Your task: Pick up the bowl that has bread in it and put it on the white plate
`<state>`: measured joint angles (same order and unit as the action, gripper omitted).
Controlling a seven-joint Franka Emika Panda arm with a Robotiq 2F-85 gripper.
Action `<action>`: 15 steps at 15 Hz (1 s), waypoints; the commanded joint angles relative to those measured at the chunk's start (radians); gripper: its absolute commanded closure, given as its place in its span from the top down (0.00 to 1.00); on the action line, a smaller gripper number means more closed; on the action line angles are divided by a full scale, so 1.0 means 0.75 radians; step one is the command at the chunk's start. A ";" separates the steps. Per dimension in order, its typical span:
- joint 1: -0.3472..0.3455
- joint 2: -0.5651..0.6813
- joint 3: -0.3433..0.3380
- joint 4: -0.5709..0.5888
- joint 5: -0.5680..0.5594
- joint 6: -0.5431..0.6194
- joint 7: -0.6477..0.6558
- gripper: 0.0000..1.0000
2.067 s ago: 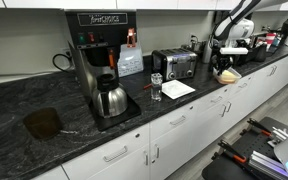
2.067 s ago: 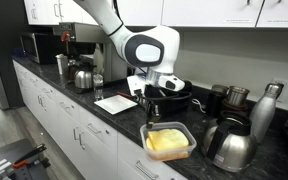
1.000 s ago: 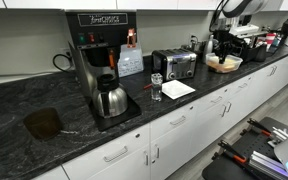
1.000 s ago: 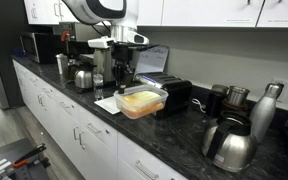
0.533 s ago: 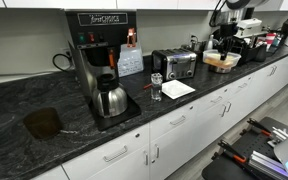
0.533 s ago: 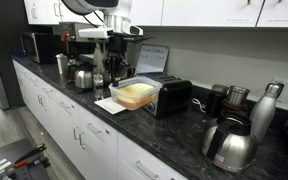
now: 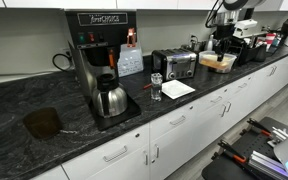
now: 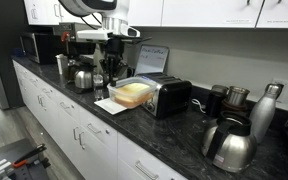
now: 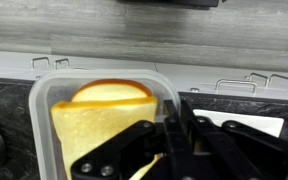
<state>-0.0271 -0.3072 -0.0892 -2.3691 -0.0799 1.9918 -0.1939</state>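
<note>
My gripper (image 9: 174, 108) is shut on the right wall of the bowl (image 9: 44, 95), a shallow container with a pale rim, and holds it in the air. Pale yellow bread (image 9: 96, 118) fills it. In both exterior views the bowl (image 7: 217, 62) (image 8: 134, 93) hangs at about toaster height beside the toaster (image 7: 174, 65) (image 8: 170, 97), with the gripper (image 7: 224, 50) (image 8: 113, 78) above its rim. The white plate (image 7: 177, 89) (image 8: 110, 104) lies flat on the black counter in front of the toaster. A corner of the plate (image 9: 270, 125) shows in the wrist view.
A coffee machine (image 7: 99, 45) with a steel carafe (image 7: 110, 98) stands on the counter. A glass (image 7: 156, 86) stands by the plate. Steel jugs (image 8: 230, 142) and a bottle (image 8: 267, 105) stand at the far end. A dark round container stands on the counter (image 7: 64, 110).
The arm has raised the bowl with bread and moved it a short way along the counter beside the toaster, near the white plate. In the last half second it kept moving.
</note>
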 commanded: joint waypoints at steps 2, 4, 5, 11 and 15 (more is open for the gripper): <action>0.115 0.045 0.061 0.041 0.076 -0.002 -0.176 0.02; 0.167 0.089 0.087 0.060 0.107 -0.002 -0.249 0.02; 0.186 0.113 0.094 0.070 0.120 -0.003 -0.295 0.02; 0.182 0.179 0.118 0.072 0.128 0.009 -0.316 0.08; 0.181 0.180 0.117 0.080 0.128 0.009 -0.320 0.02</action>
<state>0.1234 -0.1721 -0.0154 -2.3103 0.0139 2.0003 -0.4322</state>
